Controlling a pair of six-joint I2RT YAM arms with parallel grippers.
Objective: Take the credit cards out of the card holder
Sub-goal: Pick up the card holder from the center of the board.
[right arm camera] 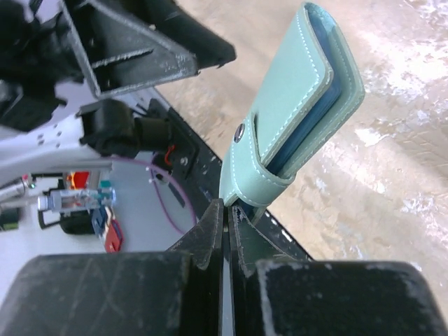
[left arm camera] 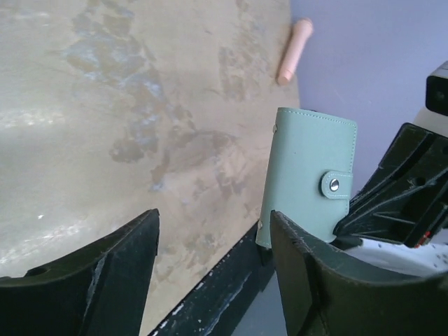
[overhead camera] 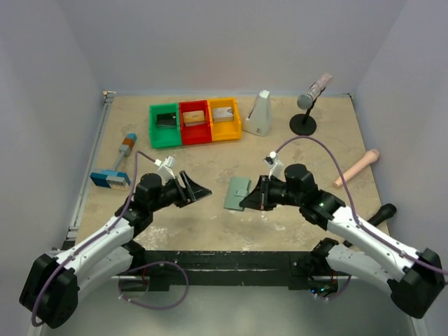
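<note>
Over the table (overhead camera: 329, 147), top view: we note the card holder (overhead camera: 236, 190) near the front centre, pinched at its right edge by the right gripper (overhead camera: 246, 202). The left gripper (overhead camera: 199, 190) sits just to its left, apart from it. A green bin (overhead camera: 165, 142), red bin (overhead camera: 196, 138) and yellow bin (overhead camera: 225, 134) stand in a row at the far side.

Left wrist view: the left gripper (left arm camera: 213, 224) is spread wide and holds nothing. The card holder (left arm camera: 308, 175) stands ahead to the right, snap tab (left arm camera: 336, 184) fastened.

Right wrist view: the right gripper (right arm camera: 225, 206) is clamped tight on the card holder (right arm camera: 294, 105), which is folded and tilted up off the surface. A blue inner edge shows.
</note>
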